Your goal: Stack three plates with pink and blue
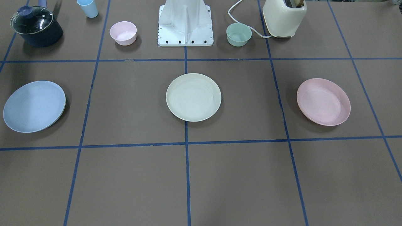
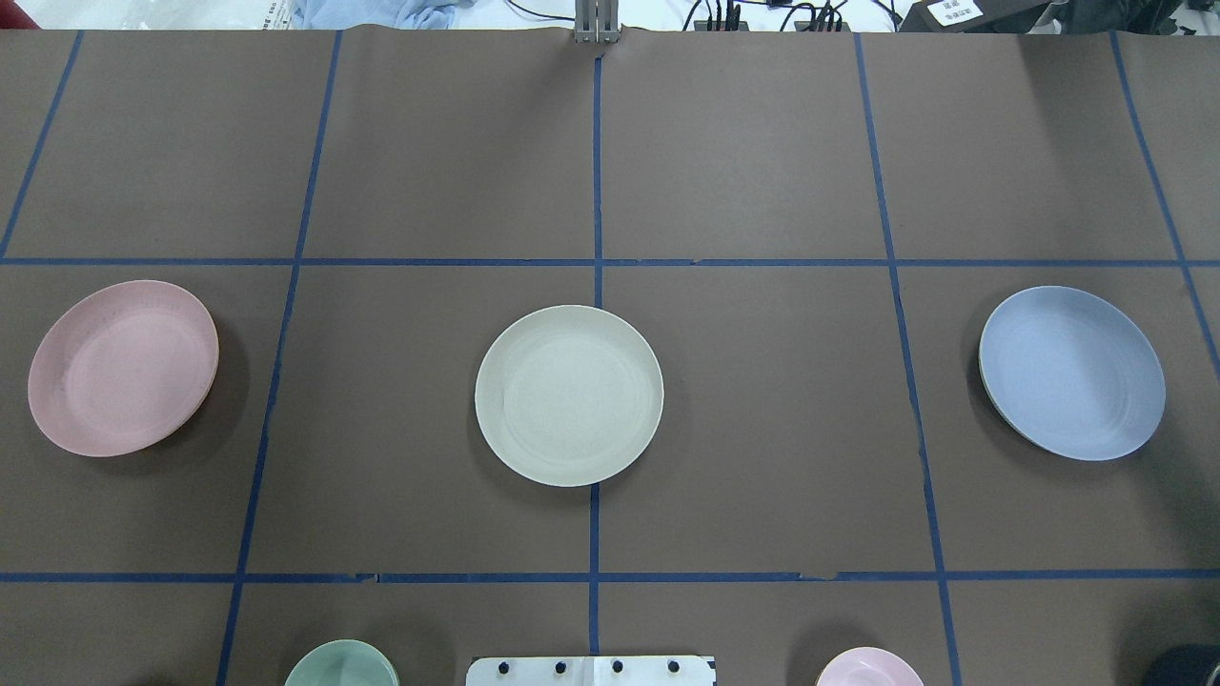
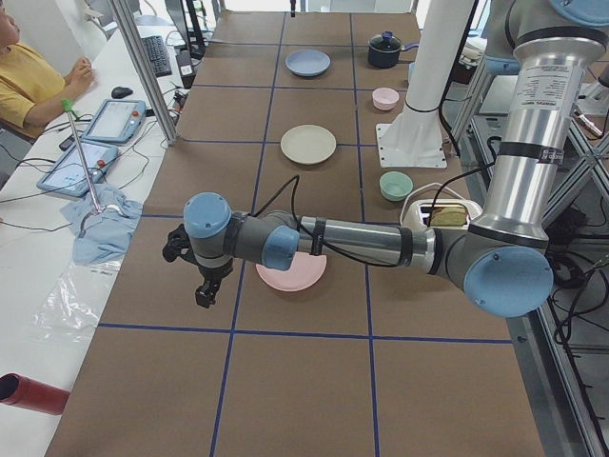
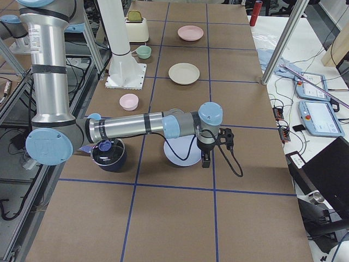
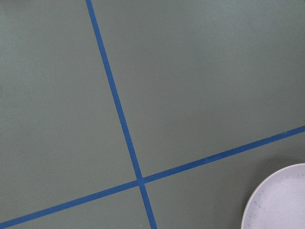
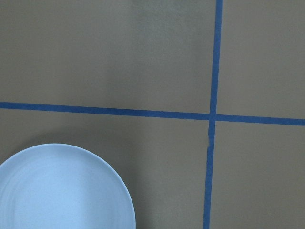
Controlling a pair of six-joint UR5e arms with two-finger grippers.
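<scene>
Both grippers show only in the side cams, fingers wide open. The left gripper (image 3: 203, 288) hangs small & dark at centre-left of the exterior left view, pointing down, near the pale pink round shallow plate (image 2: 123, 367); the forearm hides that plate's upper edge there. The right gripper (image 4: 205, 159) hangs at centre of the exterior right view, overlapping the right rim of the light blue round shallow plate (image 2: 1071, 373), whose top is behind the wrist.

Overhead, near to far: btm edge cuts off the white robot base plate (image 2: 591, 670), a small green bowl (image 2: 341, 665) at btm left, a small pink bowl (image 2: 868, 667) at btm right & a dark pot (image 2: 1193, 672), a mere sliver in the btm-right corner. Mid row: pink plate far left, cream-white round shallow plate (image 2: 569, 394) at ctr on a blue tape line (image 2: 596, 191), blue plate far right. All lie flat on the brown table (image 2: 762, 429), well apart, none stacked. Top edge: crumpled pale blue cloth (image 2: 381, 14) & cables (image 2: 729, 14), both cropped.

Left wrist cam catches only an arc of the pink plate, btm right, looking whitish. Right wrist cam has part of the blue plate, btm left.
</scene>
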